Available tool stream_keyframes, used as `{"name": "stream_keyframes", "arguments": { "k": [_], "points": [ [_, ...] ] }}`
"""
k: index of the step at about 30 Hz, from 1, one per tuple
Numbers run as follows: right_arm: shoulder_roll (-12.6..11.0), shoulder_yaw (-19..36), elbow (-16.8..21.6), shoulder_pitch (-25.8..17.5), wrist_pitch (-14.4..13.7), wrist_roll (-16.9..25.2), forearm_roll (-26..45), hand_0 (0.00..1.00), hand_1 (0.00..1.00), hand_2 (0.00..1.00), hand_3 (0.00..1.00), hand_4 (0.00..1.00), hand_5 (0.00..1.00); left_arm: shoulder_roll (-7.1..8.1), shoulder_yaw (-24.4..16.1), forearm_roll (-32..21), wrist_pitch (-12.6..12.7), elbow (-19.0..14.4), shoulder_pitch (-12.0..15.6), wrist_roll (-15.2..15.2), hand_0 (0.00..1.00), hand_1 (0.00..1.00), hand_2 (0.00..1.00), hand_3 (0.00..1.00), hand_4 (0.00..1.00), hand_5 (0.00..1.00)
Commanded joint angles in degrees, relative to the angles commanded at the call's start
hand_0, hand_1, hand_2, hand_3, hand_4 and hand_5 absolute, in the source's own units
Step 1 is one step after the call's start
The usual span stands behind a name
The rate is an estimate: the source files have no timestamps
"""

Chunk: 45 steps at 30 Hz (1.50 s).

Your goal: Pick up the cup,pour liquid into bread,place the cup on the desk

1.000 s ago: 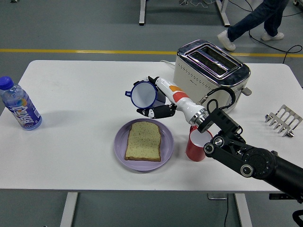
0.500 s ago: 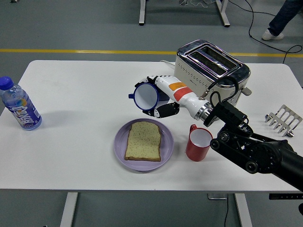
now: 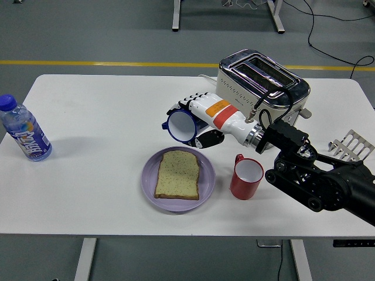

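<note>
Now the right hand [image 3: 196, 117] grips a blue-rimmed white cup [image 3: 181, 124], tipped sideways above 1 bread slice [image 3: 177, 174] on a round lilac plate [image 3: 206, 181].

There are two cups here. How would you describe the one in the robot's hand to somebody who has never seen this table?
Start at the silver toaster. In front of it, the right hand holds a blue-rimmed cup tipped sideways above the purple plate, unlike the red mug standing upright.

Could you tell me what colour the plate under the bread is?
Light purple plate, clearest in the head view.
</note>
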Motion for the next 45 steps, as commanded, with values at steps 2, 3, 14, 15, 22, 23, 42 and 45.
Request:
{"name": "stream_keyframes", "arguments": {
  "k": [2, 3, 14, 15, 22, 23, 42, 45],
  "points": [
    [-0.17, -0.46, -0.13, 0.30, -1.19, 0.55, -1.82, 0.434, 0.396, 0.525, 0.529, 0.698, 0.002, -0.02, -0.18, 0.24, 0.03, 0.01, 0.03, 0.05, 0.690, 0.756, 0.773, 0.611, 0.396, 0.998],
    [-0.21, -0.56, -0.15, 0.36, -1.48, 0.68, -2.39, 0.434, 0.396, 0.525, 0.529, 0.698, 0.002, -0.03, -0.22, 0.31, 0.03, 0.01, 0.04, 0.07, 0.690, 0.756, 0.773, 0.611, 0.396, 0.998],
    [-0.88, -5.06, 0.03, 3.08, -4.90, 0.85, -5.33, 0.441, 0.398, 0.523, 0.530, 0.685, 0.002, -0.10, -1.10, 1.66, 0.19, 0.00, 0.07, 0.47, 0.690, 0.756, 0.773, 0.611, 0.396, 0.998],
    [-0.88, -5.82, -0.03, 3.61, -5.13, 0.73, -5.42, 0.441, 0.398, 0.523, 0.530, 0.685, 0.002, -0.10, -1.18, 1.81, 0.20, -0.01, 0.08, 0.51, 0.690, 0.756, 0.773, 0.611, 0.396, 0.998],
    [-0.61, -10.54, -1.14, 6.71, -7.22, -0.53, -6.36, 0.444, 0.401, 0.523, 0.530, 0.683, 0.002, -0.09, -1.11, 1.72, 0.17, 0.00, 0.13, 0.47, 0.690, 0.756, 0.773, 0.611, 0.396, 0.998],
    [-0.56, -11.22, -1.51, 7.11, -7.96, -0.83, -6.52, 0.444, 0.401, 0.523, 0.530, 0.683, 0.002, -0.09, -1.04, 1.61, 0.16, 0.01, 0.12, 0.44, 0.690, 0.756, 0.773, 0.611, 0.396, 0.998],
    [-0.59, -16.50, -0.30, 9.85, -13.96, -5.20, -8.07, 0.456, 0.406, 0.524, 0.530, 0.662, 0.002, -0.23, -1.35, 1.78, 0.21, 0.05, 0.14, 0.58, 0.690, 0.756, 0.773, 0.611, 0.396, 0.998],
    [-0.59, -16.25, -0.43, 9.46, -13.61, -4.94, -7.16, 0.458, 0.407, 0.524, 0.531, 0.651, 0.002, -0.26, -1.25, 1.56, 0.17, 0.06, 0.21, 0.51, 0.690, 0.756, 0.773, 0.611, 0.396, 0.998]
  ]
}}
